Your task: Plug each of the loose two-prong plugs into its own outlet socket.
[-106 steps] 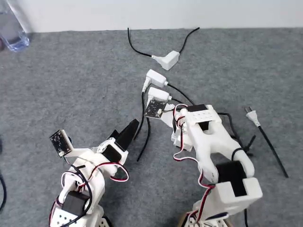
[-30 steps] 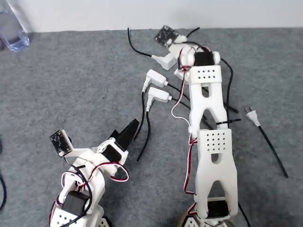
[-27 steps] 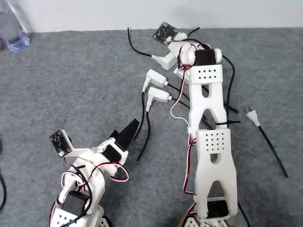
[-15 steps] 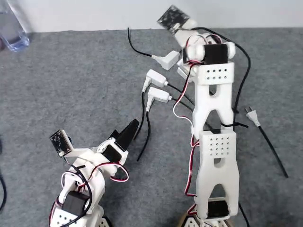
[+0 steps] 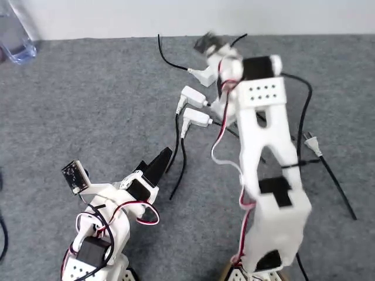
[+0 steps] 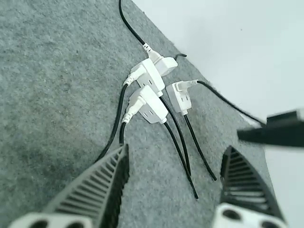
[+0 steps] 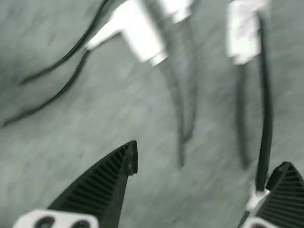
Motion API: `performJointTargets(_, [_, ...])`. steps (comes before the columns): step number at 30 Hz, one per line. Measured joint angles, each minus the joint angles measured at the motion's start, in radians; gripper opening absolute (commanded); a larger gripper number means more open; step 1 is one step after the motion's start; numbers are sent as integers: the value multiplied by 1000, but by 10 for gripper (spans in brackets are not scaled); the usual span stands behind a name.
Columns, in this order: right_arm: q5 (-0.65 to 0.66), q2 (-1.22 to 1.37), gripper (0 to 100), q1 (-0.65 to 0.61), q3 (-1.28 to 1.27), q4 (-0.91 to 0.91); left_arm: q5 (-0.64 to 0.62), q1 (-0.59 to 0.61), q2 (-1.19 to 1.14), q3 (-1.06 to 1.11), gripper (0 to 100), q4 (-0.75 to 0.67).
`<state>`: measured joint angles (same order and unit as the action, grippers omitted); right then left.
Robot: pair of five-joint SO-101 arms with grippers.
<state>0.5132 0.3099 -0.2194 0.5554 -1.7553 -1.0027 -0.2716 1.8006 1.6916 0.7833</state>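
4 white sockets (image 5: 193, 96) clustered centrally, loose plug (image 5: 311, 142) rightward, grey carpet (image 5: 88, 105) leftward

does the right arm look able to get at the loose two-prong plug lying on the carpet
Probably yes. The loose plug lies uncovered on the carpet beside the right arm, and the right pincer is open and empty. It is over by the white outlets, so the arm would need to draw back.

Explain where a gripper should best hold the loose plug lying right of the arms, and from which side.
Probably the plug body behind the prongs, coming from above, closing across its width: it lies flat on the carpet, and its cord trails behind, leaving the prongs free.
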Motion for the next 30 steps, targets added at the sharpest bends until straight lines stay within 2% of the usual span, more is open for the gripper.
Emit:
performJointTargets(9, [0, -407, 409, -17, -577, 21, 12, 0, 0, 0, 298, 6])
performJointTargets(19, [0, -689, 409, 32, -1178, 325, 28, 0, 0, 0, 298, 75])
performJointTargets(30, [0, -944, 409, 32, -1691, 700, 198, 0, 0, 0, 296, 190])
